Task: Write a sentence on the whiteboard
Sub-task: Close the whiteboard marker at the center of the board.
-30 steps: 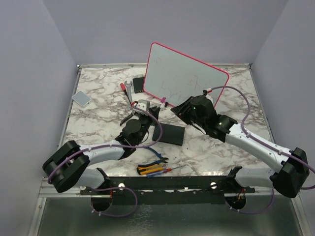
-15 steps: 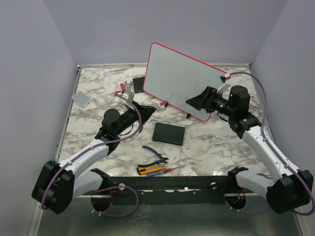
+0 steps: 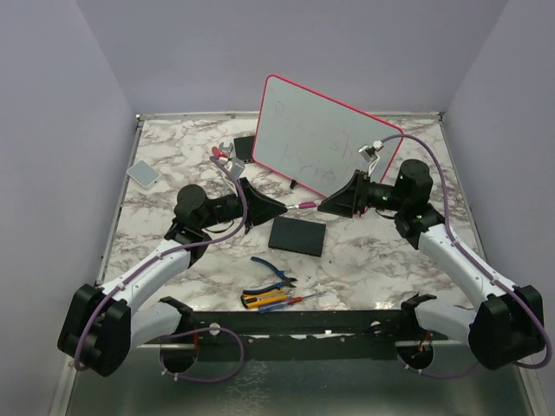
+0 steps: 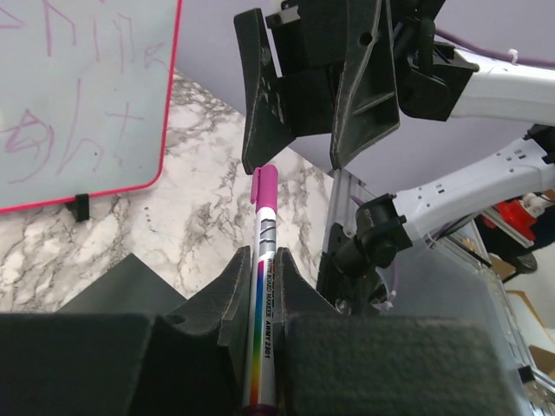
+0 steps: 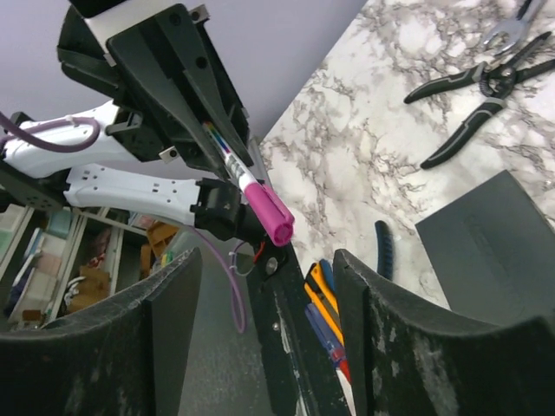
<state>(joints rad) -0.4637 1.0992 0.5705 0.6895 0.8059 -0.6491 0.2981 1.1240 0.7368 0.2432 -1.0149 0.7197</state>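
Note:
The whiteboard (image 3: 325, 139), pale with a pink-red frame, leans tilted at the back of the table and also shows in the left wrist view (image 4: 78, 95). Faint pinkish lettering, the sentence (image 3: 303, 143), runs across it (image 4: 61, 139). My left gripper (image 3: 277, 208) is shut on a whiteboard marker (image 4: 263, 286), whose pink cap (image 3: 305, 205) points at my right gripper (image 3: 323, 206). The right gripper is open, its jaws facing the cap a short way off, not touching it. The right wrist view shows the cap (image 5: 270, 217) between and beyond my right fingertips (image 5: 351, 269).
A flat black slab (image 3: 297, 235) lies below the two grippers. Pliers (image 3: 273, 270) and screwdrivers (image 3: 273, 299) lie near the front edge. A grey pad (image 3: 143, 172) sits at the left, and a wrench (image 3: 227, 152) and a black square (image 3: 245, 147) beside the board.
My right gripper has come away from the board, rising a little, to face the left gripper. My left gripper has swung right with the marker, its cap now pointing at the right jaws.

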